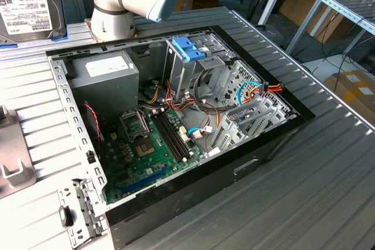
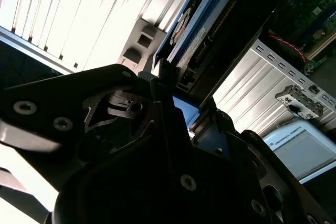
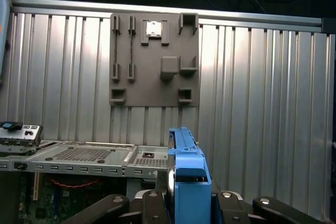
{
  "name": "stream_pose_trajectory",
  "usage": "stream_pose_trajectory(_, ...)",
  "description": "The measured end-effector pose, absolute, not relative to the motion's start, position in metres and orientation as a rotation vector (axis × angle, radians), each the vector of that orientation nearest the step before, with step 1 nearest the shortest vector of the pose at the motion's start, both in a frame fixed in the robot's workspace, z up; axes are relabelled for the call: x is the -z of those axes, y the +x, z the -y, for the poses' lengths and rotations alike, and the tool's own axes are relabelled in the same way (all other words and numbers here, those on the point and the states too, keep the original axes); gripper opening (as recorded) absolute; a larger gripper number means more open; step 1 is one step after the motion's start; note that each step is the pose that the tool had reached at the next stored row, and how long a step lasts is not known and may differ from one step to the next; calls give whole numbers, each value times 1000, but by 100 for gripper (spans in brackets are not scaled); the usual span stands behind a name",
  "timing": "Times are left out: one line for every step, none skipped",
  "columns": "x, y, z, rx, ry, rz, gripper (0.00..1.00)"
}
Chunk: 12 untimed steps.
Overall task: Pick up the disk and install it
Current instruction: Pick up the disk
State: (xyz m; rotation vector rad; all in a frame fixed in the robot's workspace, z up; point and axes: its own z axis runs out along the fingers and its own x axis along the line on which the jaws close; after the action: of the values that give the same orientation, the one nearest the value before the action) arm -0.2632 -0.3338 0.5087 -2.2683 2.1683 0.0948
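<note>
Top corner of the exterior view, and the frame edge cuts off the flat dark metal disk (image 1: 28,1) with its white barcode label. It's raised beyond the open black computer case (image 1: 193,194), out past the case's grey box-shaped power supply (image 1: 105,71). In the first wrist view the black gripper (image 3: 188,204) is clamped on the disk. The blue plastic rail sits edge-on between the fingers (image 3: 152,205), hiding the disk's body. A grey slotted fixture plate (image 3: 155,59) lies on the ribbed metal table (image 3: 262,103) just outside the case.
</note>
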Motion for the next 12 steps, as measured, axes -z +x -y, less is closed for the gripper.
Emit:
stream_pose_trajectory(-509, -263, 334, -95, -2268, -2168, 37)
stream_pose_trajectory(-509, -262, 334, -95, -2268, -2168, 37)
stream_pose_trajectory(-509, -262, 334, -95, -2268, -2168, 37)
stream_pose_trajectory(-509, -261, 334, -95, -2268, -2168, 37)
stream_pose_trajectory(-509, -261, 334, -95, -2268, -2168, 37)
stream_pose_trajectory(-509, -260, 334, -95, -2268, -2168, 37)
stream_pose_trajectory(-509, -260, 334, -95, -2268, -2168, 37)
stream_pose_trajectory(-509, -259, 334, -95, -2268, -2168, 37)
stream_pose_trajectory(-509, -259, 334, -95, -2268, -2168, 37)
stream_pose_trajectory(-509, -258, 334, -95, -2268, -2168, 37)
stream_pose_trajectory(-509, -258, 334, -95, -2268, -2168, 37)
stream_pose_trajectory(-509, -258, 334, -95, -2268, -2168, 37)
